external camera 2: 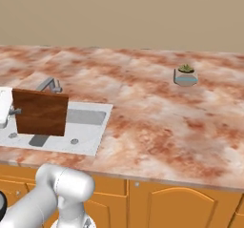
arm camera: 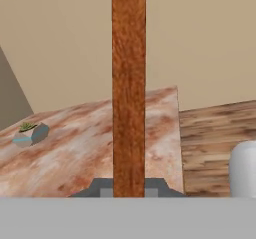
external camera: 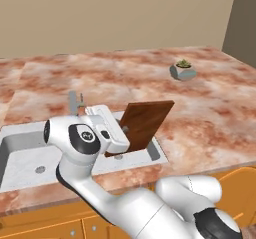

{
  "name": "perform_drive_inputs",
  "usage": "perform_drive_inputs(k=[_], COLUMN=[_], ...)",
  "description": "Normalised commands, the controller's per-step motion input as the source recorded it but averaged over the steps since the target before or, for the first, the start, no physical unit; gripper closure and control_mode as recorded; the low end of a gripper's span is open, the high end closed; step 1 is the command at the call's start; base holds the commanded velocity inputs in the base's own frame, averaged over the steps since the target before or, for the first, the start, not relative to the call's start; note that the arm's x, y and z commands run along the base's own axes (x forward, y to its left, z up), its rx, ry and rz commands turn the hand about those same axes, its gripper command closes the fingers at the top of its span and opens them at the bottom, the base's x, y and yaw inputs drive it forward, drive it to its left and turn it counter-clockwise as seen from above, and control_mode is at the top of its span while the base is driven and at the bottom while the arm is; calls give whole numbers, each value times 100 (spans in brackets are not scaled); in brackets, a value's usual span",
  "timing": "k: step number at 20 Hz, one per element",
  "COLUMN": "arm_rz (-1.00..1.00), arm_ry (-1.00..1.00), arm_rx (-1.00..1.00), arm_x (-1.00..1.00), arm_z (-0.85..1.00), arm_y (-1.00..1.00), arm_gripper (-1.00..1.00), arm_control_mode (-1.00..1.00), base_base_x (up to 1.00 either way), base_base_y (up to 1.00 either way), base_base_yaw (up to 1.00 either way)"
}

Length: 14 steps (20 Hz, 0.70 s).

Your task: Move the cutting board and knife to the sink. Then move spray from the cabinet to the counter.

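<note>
Over the sink (external camera: 20, 148), dark brown cutting board (external camera: 145, 124), held on edge

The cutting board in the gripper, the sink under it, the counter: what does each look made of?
Cutting board: dark reddish-brown wood by the look, grain streaks along its edge in the hand view, matte. Sink: pale grey, smooth, probably stainless steel, though the render shows little shine. Counter: marbled red-brown and cream, likely polished stone. The gripper is shut on the board's edge.

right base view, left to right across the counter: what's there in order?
gripper → cutting board held upright over the sink → small potted succulent.
</note>
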Motion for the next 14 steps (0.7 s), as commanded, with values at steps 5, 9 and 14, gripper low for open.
perform_drive_inputs(k=[5, 9, 14], arm_rz=[0, 0, 0], arm_ry=[0, 0, 0], arm_rx=[0, 0, 0], arm_x=[0, 0, 2], arm_z=[0, 0, 0], arm_y=[0, 0, 0], arm_gripper=[100, 100, 100], arm_control_mode=[100, 100, -100], base_base_x=[8, 0, 0], base_base_y=[57, 8, 0], base_base_yaw=[-9, -3, 0])
